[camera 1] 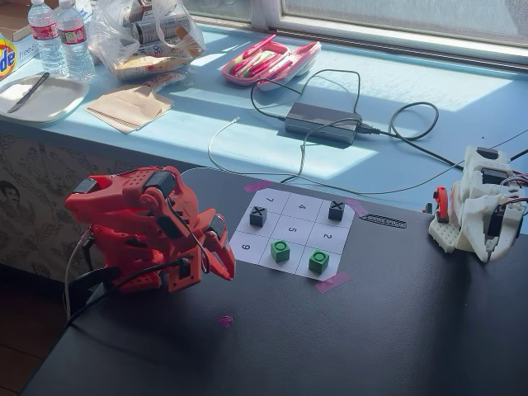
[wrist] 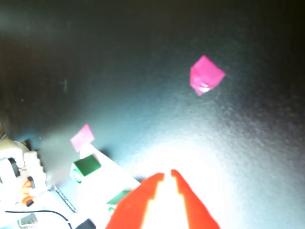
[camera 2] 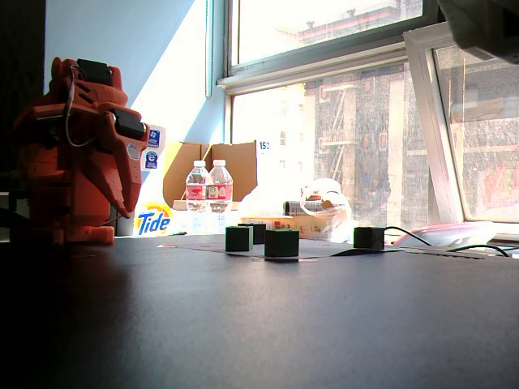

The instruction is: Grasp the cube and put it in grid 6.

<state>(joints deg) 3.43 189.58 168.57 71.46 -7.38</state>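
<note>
Cube: bright green cube (camera 1: 280, 250) with a dark ring on top, seated in the middle cell of the near row of the paper grid (camera 1: 307, 221), fixed view from above.
Grid 6: digit not readable, covered by that cube; judged to be this cell from 9 on its left and 5 behind it.
Second green cube (camera 1: 318, 261): in the near right corner cell, just beside the first, apart from it.
Black X-marked cubes (camera 1: 258, 216) (camera 1: 336, 210): in the middle-left and far-right cells.
Gripper (camera 1: 224, 268): red fingers together save for a thin slit in the wrist view (wrist: 167, 177), clamped on nothing; folded low over the black table (camera 1: 371, 330), right beside the grid's near left corner.
Pink tape scrap (wrist: 206, 75): on the table ahead of the fingertips.
Progress: placement apparently done if that cell is 6; no grasp under way, nothing visibly left.
</note>
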